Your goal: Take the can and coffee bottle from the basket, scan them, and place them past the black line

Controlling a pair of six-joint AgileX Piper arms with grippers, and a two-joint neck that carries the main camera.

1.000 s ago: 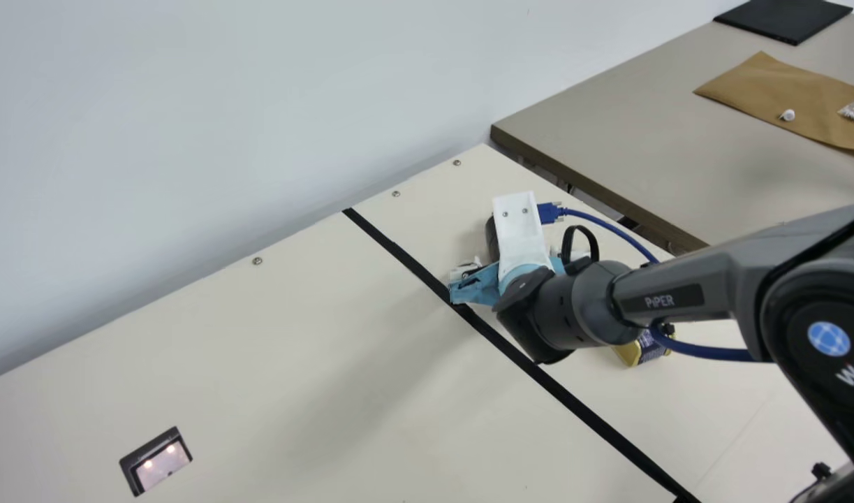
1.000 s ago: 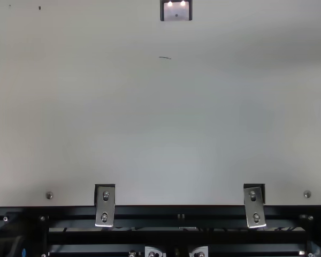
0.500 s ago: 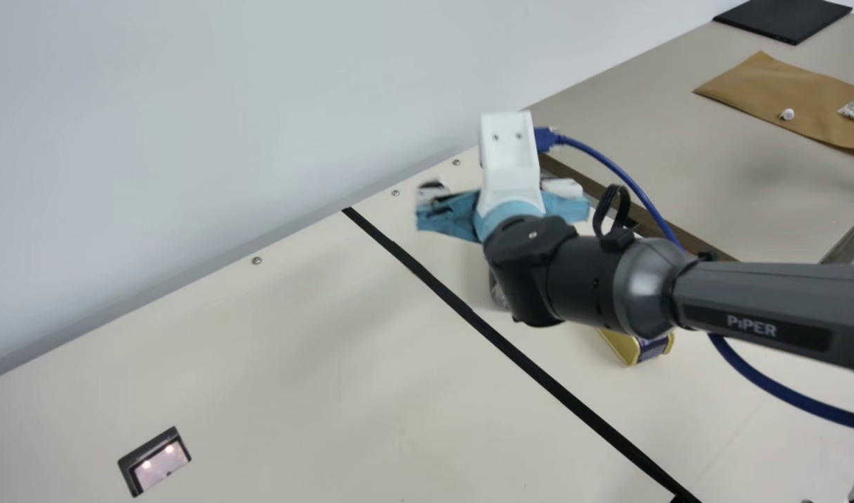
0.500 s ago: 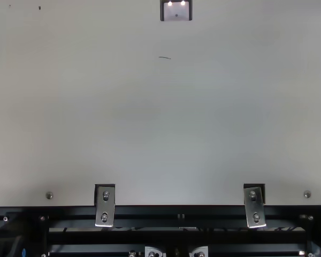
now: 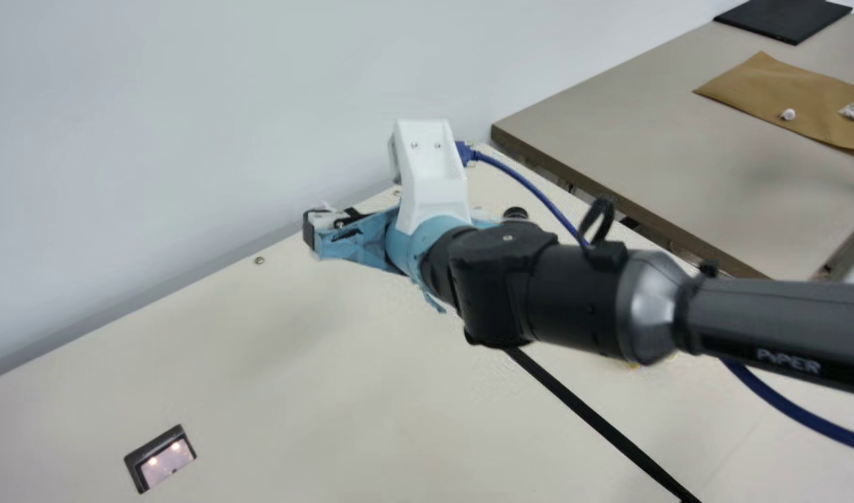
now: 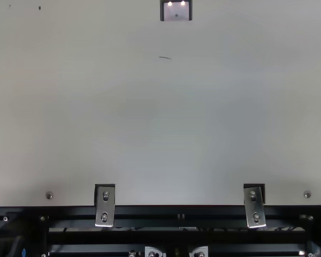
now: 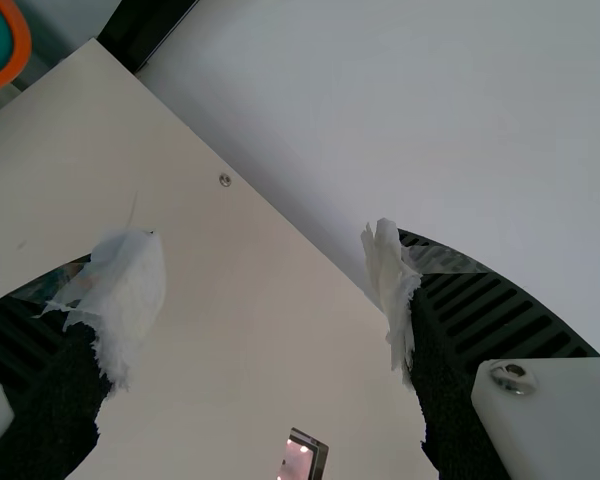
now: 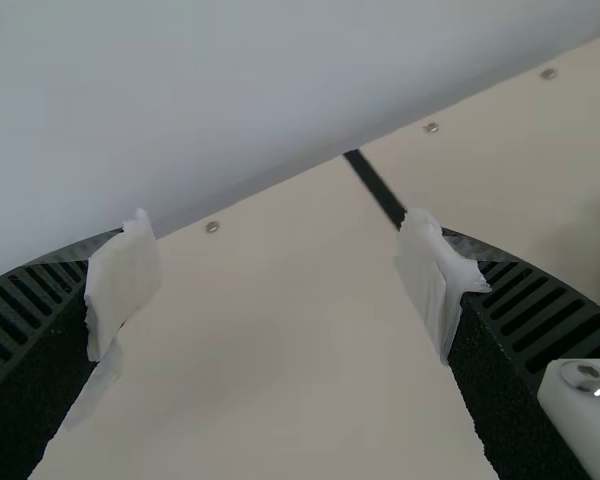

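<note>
Our right gripper (image 5: 399,223), its jaws spread wide apart, hangs above the far edge of our cream table (image 5: 371,419) near the pale wall (image 5: 189,105). In the main view the arm comes in from the right and crosses over the black line (image 5: 601,423), covering part of it. In the right wrist view, we see the line's far end between the white-wrapped fingertips. Our left gripper (image 7: 265,260) points toward tabletop and wall, its jaws also well apart, the tips wrapped in white.

On the right side of the line in the main view, we make out the black cap of the coffee bottle (image 5: 515,213), just behind the arm. On that same side, slivers of the yellow can (image 5: 632,365) show beneath the arm; most of it is hidden, and we cannot tell how it sits.

Two small lights glow in the scanner window (image 5: 165,461), set in the table at the main view's lower left. On the neighboring table (image 5: 629,140), brown paper (image 5: 769,80) lies near a small white piece and a clear packet, with a flat black panel (image 5: 783,21) farther back.
</note>
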